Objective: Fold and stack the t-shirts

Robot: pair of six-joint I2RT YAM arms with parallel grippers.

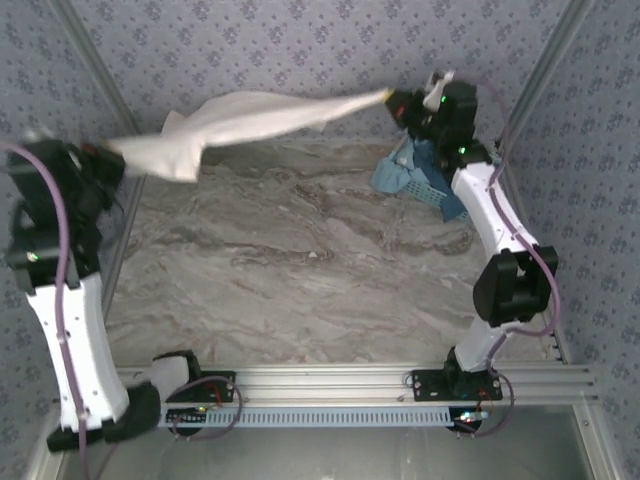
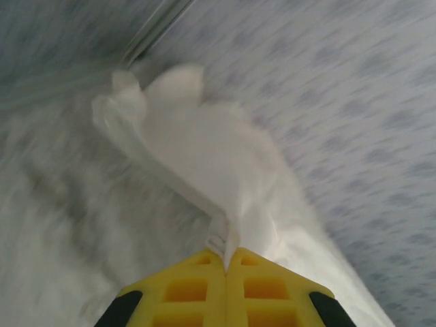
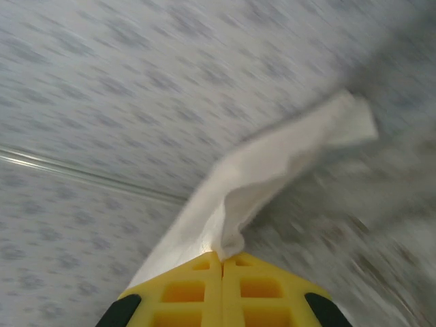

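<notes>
- The metal rail along the near edge of the surface carries both arm bases; the grey marbled top beyond it lies bare across its middle.
- The left hand hangs above the left edge of the surface. In the left wrist view its yellow fingers are pressed together on a pinched fold of cream cloth.
- The t-shirt is off the surface, stretched as a loose twisted band in the air over the far part, from the left edge toward the far right corner. It is bunched and thicker toward the left end.
- The right hand is up by the far right corner, closed tight on the other end of the t-shirt; in the right wrist view the cloth runs out from between its shut fingers.
- Under that hand, at the far right corner, a light blue basket rests with blue cloth spilling from it.
- The patterned wall stands behind.
</notes>
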